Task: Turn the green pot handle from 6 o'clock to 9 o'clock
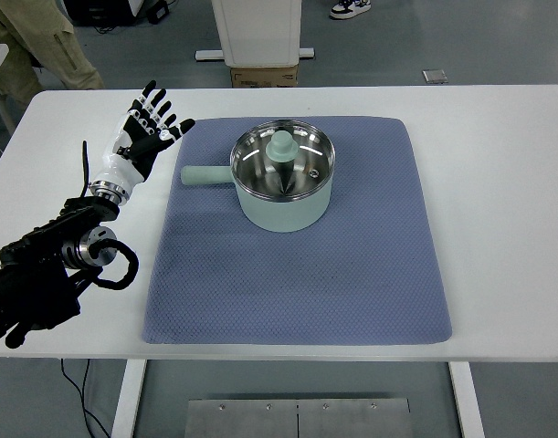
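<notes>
A pale green pot (285, 203) with a glass lid and a green knob (280, 146) stands on the blue mat (297, 274), a little behind its middle. Its handle (205, 175) sticks out to the picture's left, at about 9 o'clock. My left hand (149, 128) hovers over the white table just off the mat's back-left corner, fingers spread, holding nothing. It is a short way left of the handle tip and not touching it. The right arm does not show.
The mat lies on a white table (498, 182). A person's trouser leg (50, 46) stands at the back left, a white pedestal with a cardboard box (263, 76) behind the table, and shoes (350, 8) at the top.
</notes>
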Motion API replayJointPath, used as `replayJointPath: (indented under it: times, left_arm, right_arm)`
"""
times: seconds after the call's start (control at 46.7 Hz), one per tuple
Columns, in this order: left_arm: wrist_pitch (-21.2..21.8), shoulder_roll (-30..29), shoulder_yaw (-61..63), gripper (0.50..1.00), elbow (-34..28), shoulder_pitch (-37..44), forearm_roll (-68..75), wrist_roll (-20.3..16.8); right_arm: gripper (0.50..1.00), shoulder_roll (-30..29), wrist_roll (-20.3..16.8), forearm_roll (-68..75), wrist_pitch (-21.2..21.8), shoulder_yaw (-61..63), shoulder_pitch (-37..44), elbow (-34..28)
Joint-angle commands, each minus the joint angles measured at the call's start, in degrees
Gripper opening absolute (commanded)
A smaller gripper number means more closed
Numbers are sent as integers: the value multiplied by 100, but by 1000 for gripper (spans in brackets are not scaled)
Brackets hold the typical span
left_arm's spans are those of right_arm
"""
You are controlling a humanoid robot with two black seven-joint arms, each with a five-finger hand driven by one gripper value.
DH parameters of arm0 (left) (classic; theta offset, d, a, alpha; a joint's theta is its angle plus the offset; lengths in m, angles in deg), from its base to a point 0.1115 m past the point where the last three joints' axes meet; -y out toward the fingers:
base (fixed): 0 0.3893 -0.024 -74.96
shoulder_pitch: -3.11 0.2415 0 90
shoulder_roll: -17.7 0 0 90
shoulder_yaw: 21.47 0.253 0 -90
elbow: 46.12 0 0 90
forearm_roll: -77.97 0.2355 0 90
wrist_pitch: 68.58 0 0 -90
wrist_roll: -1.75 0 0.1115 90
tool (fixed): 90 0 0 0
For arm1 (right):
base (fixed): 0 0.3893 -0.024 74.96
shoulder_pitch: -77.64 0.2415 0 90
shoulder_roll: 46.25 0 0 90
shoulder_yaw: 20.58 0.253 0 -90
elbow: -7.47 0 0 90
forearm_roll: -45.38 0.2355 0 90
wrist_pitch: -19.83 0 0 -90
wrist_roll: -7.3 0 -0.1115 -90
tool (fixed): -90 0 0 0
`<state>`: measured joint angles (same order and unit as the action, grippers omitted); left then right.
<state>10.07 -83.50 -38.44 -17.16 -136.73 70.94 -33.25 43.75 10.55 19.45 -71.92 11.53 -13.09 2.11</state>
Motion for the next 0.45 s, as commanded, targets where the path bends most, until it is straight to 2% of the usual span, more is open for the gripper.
replayJointPath:
  times: [0.0,0.429]
  left_arm:
    - [1,4,-17,1000,5,0,8,0]
    - [-8,4,-18,1000,5,0,8,0]
  right_arm:
    - [1000,0,1,0,0,-3,-6,0]
    - [1000,0,-17,0,0,-3,-6,0]
